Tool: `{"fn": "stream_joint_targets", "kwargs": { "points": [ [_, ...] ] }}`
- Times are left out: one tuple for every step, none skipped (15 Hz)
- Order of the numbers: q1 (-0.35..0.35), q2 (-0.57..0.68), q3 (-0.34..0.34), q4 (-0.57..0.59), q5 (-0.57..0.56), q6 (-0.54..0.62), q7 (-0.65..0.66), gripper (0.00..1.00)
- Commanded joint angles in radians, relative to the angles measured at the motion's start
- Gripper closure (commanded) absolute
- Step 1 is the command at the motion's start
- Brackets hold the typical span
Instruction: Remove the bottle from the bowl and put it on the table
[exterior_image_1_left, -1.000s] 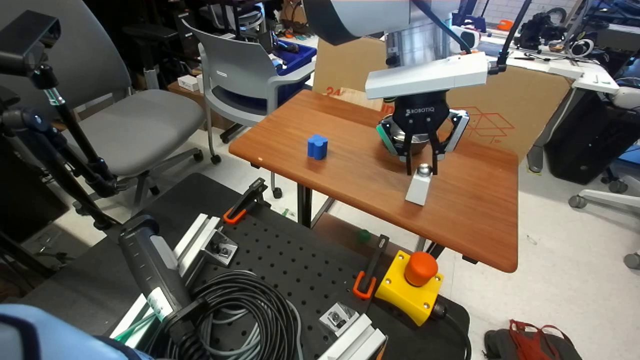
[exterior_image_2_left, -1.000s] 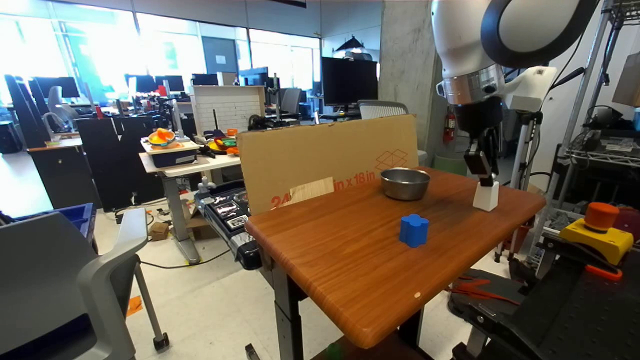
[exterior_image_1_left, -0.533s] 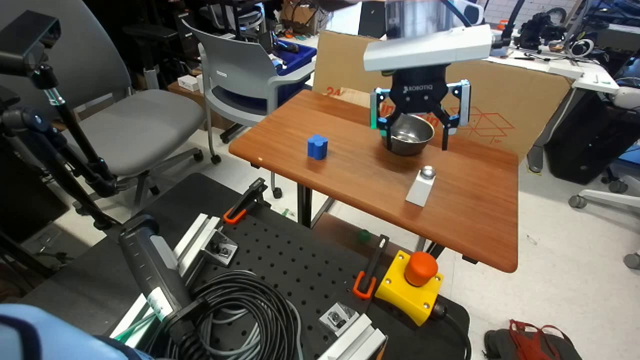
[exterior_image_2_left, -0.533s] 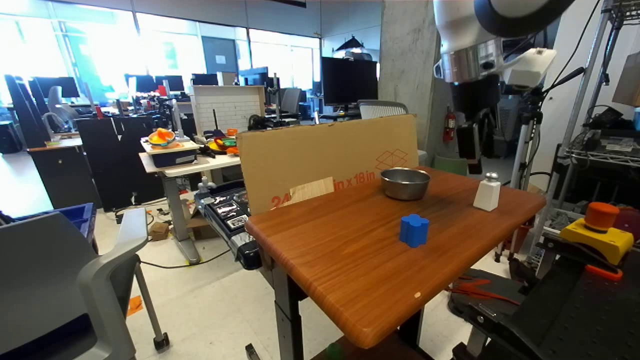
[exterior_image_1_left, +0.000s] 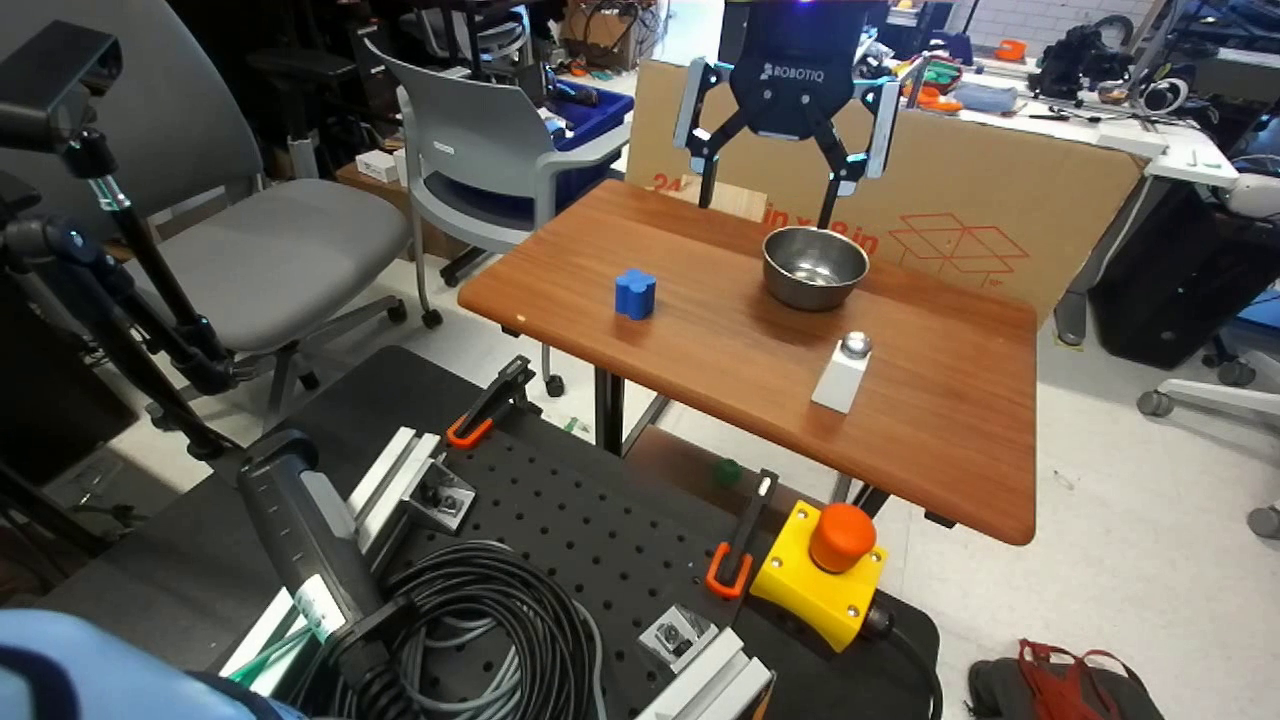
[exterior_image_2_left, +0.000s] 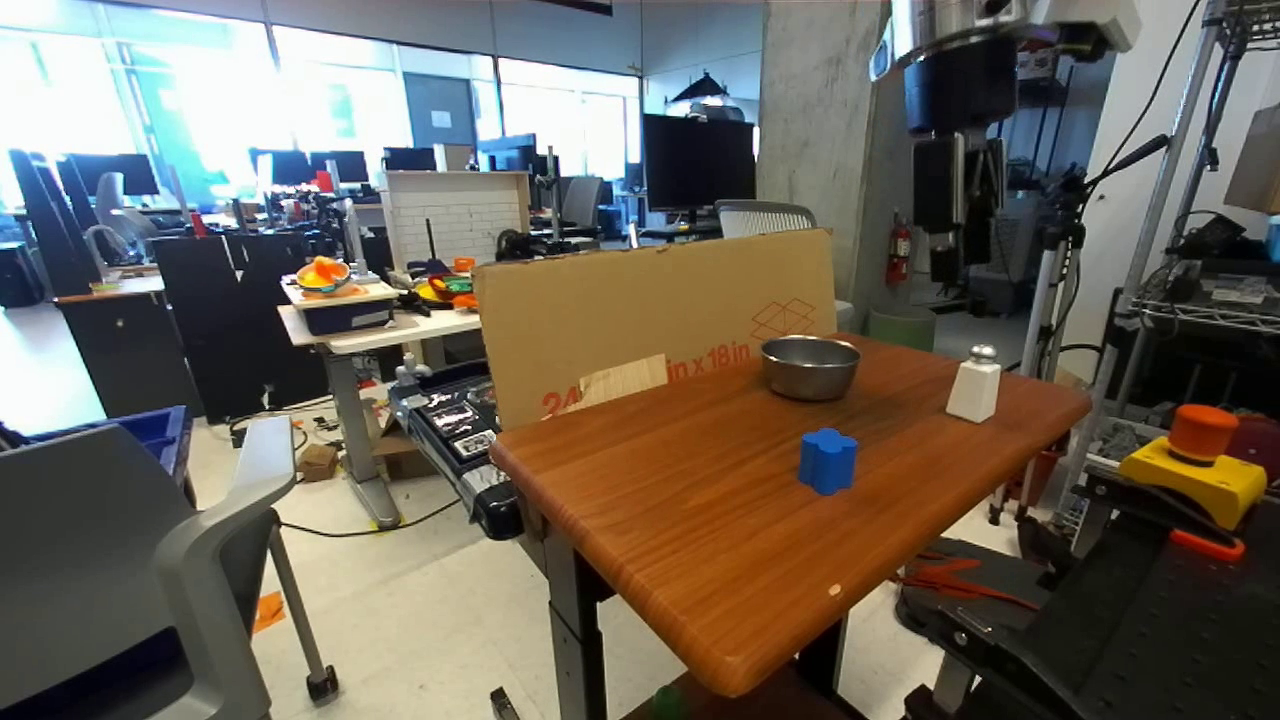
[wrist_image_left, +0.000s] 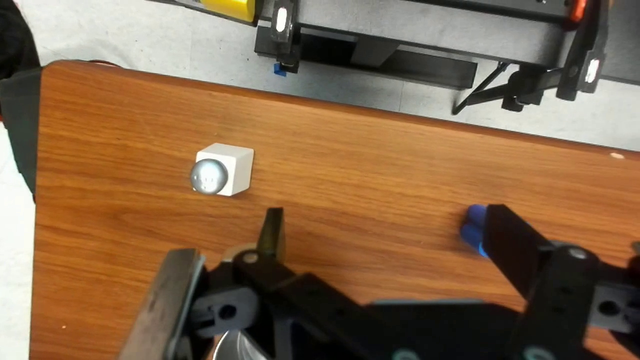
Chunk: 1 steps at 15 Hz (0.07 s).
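Note:
The small white bottle (exterior_image_1_left: 838, 380), topped by a silver cap, stands upright on the reddish-brown wooden table (exterior_image_1_left: 700, 345) near the edge facing the dark perforated bench. Behind it sits the steel bowl (exterior_image_1_left: 815, 285); no object shows inside. In an exterior view the bottle (exterior_image_2_left: 973, 392) is well apart from the bowl (exterior_image_2_left: 810, 372). My gripper (exterior_image_1_left: 766, 216) hangs high above the table, its jaws wide apart with nothing between them. In the wrist view the bottle (wrist_image_left: 239, 167) lies outside the jaws, beyond one finger; that finger partly hides the bowl (wrist_image_left: 240, 347) at the bottom.
A blue lobed block (exterior_image_2_left: 828, 462) stands on the table, partly hidden behind a finger in the wrist view. Upright cardboard (exterior_image_1_left: 970, 215) lines the table's far edge. A yellow box with a red button (exterior_image_1_left: 815, 585) sits on the dark perforated bench (exterior_image_1_left: 590, 530).
A second ago the jaws were around the bottle's cap. They have opened, let go, and risen well away from it. The bottle stays standing on the table.

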Motion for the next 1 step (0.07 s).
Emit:
{"fn": "stream_joint_targets", "kwargs": {
  "points": [
    [0.016, 0.001, -0.016, 0.000, 0.001, -0.002, 0.000, 0.00]
  ]
}}
